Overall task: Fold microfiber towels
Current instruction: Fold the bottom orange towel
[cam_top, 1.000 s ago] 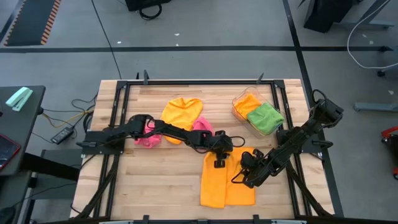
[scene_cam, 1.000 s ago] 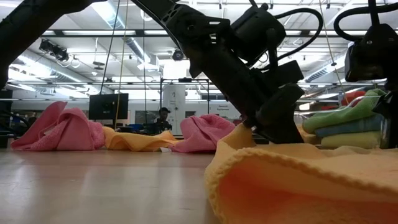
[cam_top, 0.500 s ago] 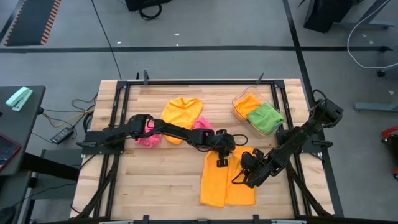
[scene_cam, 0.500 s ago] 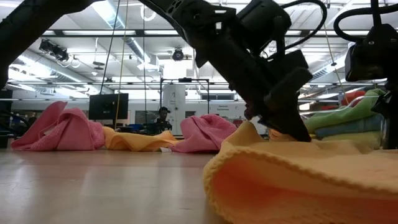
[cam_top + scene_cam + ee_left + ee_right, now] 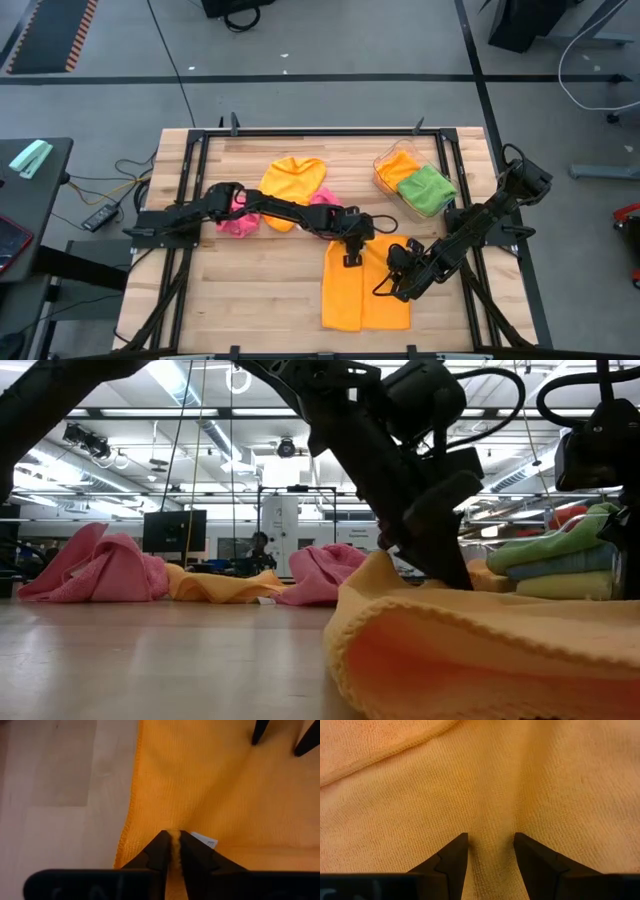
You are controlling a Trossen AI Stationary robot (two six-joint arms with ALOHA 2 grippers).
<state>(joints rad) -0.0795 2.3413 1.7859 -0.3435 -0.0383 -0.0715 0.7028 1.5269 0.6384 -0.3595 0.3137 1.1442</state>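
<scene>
Orange towel: near tabletop's front edge.
Left gripper: pinching its far edge.
Right gripper: spread, pressing it.

Bright, even overhead light; soft shadows, blurred low-view foreground.

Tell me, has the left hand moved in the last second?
Yes. The left hand, pinching the orange towel, slid slightly toward the pink towel.
</scene>
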